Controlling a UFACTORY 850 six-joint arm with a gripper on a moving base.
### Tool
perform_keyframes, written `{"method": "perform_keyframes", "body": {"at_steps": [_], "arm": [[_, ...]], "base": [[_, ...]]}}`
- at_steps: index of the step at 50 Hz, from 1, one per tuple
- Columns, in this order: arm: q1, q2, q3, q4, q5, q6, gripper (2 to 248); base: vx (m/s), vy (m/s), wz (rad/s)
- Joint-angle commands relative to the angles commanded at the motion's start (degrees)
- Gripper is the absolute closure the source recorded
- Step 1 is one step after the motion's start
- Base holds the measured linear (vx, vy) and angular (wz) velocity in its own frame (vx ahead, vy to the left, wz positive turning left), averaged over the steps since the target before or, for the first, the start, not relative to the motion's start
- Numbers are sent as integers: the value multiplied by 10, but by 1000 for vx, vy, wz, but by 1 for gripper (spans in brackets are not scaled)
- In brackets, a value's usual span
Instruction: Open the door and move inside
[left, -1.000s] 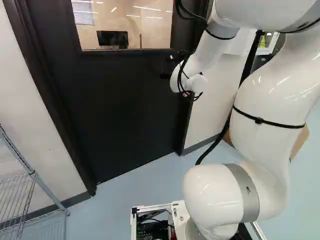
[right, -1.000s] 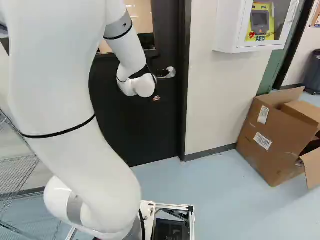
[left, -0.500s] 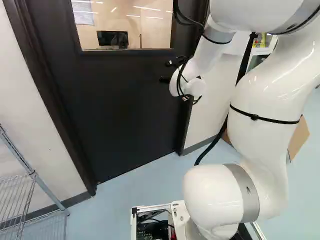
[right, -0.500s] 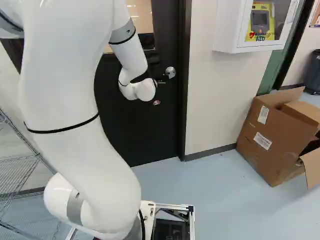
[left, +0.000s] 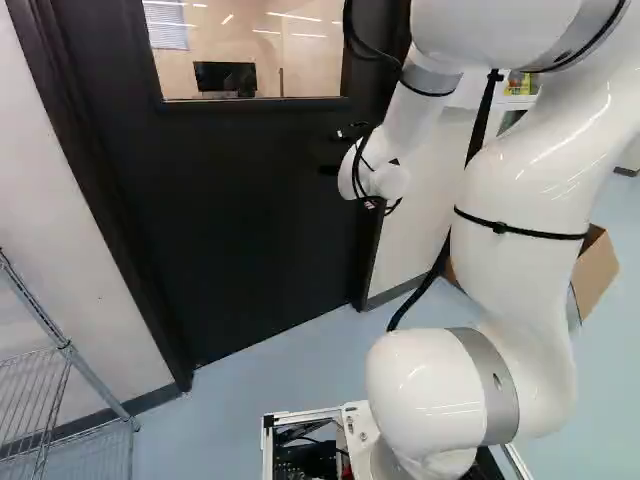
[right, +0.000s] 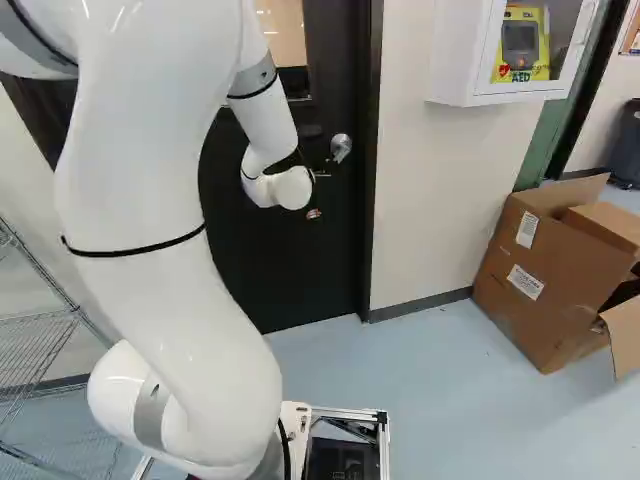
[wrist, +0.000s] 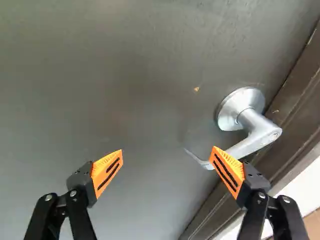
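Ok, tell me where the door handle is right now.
The door handle is on the door beside its dark frame; in the wrist view its lever runs partly behind the orange-padded finger nearer that frame.

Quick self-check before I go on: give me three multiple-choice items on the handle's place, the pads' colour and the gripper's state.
1. The lever handle sits:
A) mid-door
B) near the door's edge by the frame
C) near the floor

2. The pads are:
A) orange
B) blue
C) green

3. The gripper is:
A) clamped on the handle
B) fully closed, empty
C) open

1-B: its round base shows close to the frame.
2-A: both show orange.
3-C: the pads stand wide apart.
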Motion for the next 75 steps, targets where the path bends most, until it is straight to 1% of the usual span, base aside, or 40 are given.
{"method": "perform_keyframes", "body": {"at_steps": [33,43,57,75], "arm": [[0,-40,1,0,0,0,3],[0,-45,5,0,0,0,3],[-1,-30,10,0,0,0,3],[-2,15,36,0,0,0,3]], "base": [[0,0,0],[0,0,0],[0,0,0],[0,0,0]]}}
